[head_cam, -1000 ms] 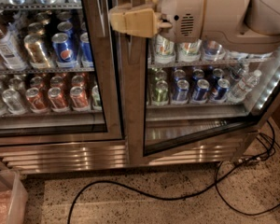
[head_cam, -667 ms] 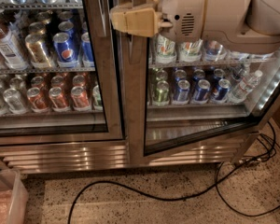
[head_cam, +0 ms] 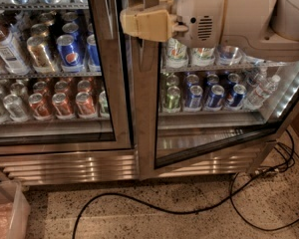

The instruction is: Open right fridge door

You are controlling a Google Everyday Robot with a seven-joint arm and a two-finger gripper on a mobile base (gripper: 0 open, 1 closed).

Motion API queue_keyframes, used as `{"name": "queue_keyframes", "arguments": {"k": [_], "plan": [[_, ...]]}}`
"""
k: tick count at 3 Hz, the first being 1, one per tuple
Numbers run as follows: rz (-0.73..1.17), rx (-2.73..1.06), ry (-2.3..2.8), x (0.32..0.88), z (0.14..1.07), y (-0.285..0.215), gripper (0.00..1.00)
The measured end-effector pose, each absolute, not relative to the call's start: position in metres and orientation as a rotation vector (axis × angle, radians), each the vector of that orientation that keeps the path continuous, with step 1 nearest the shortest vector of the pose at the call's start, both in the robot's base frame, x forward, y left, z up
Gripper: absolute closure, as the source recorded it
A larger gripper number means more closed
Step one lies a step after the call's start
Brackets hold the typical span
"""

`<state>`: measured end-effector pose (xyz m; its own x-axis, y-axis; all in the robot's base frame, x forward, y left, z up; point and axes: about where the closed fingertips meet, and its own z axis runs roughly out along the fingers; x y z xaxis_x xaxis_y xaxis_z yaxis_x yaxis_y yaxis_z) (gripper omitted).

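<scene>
You have the right fridge door (head_cam: 145,113) centre-right, ajar; pincer (head_cam: 139,25) upper centre at its left stile, spread or pinching you can't tell; door's likely heavy, stiff, glass fragile; pull on that stile, not the pane.

Break room or shop — two-door drinks fridge (head_cam: 65,166) full of cans (head_cam: 70,54) (hand (head_cam: 128,25) at its middle post)

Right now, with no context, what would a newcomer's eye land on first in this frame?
The beige end effector at top centre, at the left edge of the right fridge door. That door stands ajar, its bottom edge slanting out from the fridge. Below, a black cable loops across the floor.
</scene>
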<state>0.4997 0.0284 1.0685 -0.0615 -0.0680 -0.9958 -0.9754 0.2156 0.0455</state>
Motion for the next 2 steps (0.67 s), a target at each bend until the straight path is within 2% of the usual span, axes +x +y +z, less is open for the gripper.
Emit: {"name": "queue_keyframes", "arguments": {"k": [1, 2], "plan": [[1.04, -1.056, 1.422, 0.4899, 1.07, 0.027, 1.0], [1.04, -1.056, 1.422, 0.4889, 1.07, 0.024, 0.81]]}}
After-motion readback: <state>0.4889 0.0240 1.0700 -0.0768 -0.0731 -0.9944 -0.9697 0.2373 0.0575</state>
